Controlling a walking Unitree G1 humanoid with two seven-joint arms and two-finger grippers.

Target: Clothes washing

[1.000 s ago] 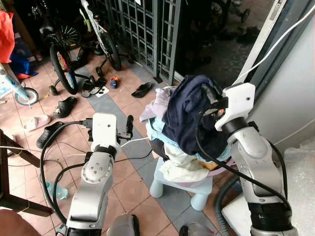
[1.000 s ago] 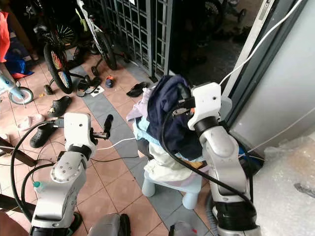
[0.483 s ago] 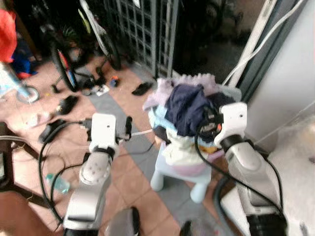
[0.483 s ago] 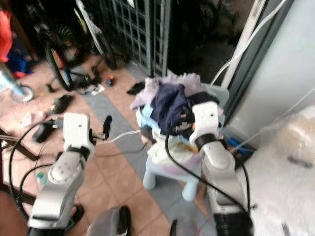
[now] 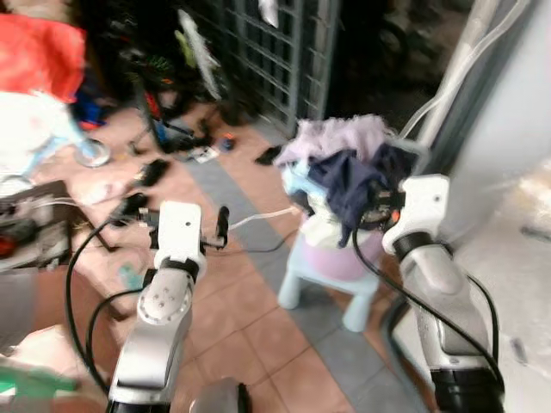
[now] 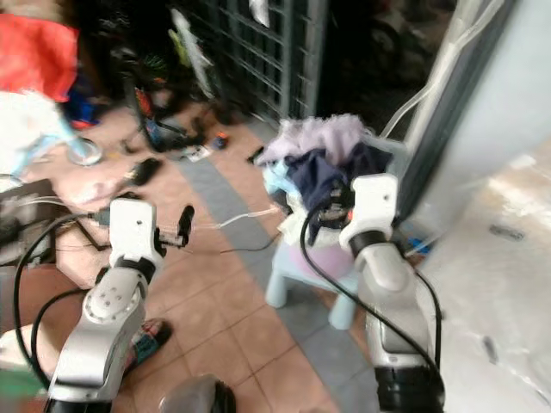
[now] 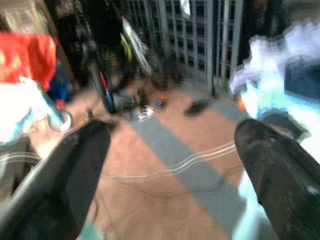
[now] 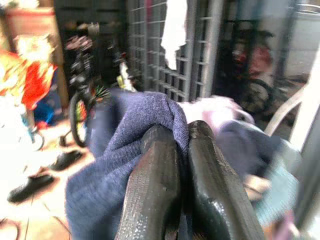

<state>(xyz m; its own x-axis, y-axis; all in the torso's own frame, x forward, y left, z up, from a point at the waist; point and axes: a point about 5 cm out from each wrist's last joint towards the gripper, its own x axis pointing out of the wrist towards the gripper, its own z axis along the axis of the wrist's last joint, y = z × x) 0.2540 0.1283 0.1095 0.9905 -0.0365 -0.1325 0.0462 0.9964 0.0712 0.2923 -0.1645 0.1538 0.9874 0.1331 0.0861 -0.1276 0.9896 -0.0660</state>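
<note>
A heap of clothes (image 5: pixel 337 142) with a lilac piece on top sits in a pink basin (image 5: pixel 334 258) on a pale blue stool (image 5: pixel 301 288). My right gripper (image 8: pixel 181 131) is shut on a navy garment (image 5: pixel 343 182), pinching a fold of it at the near right side of the heap. The navy cloth (image 8: pixel 120 145) drapes around both black fingers. My left gripper (image 7: pixel 172 132) is open, held out over the tiled floor to the left of the stool, with nothing between its fingers (image 5: pixel 221 225).
A dark metal gate (image 5: pixel 288 52) stands behind the heap, with bicycles (image 5: pixel 194 60) and loose shoes (image 5: pixel 155 170) on the floor at the left. A grey wall (image 5: pixel 516 103) and plastic sheeting (image 5: pixel 516 258) close the right side. A white cable (image 5: pixel 258 219) runs across the tiles.
The whole picture has swung and blurred, so the camera moved. My right gripper has come down with the navy garment, from above the heap to its near side. The left gripper stays open.
</note>
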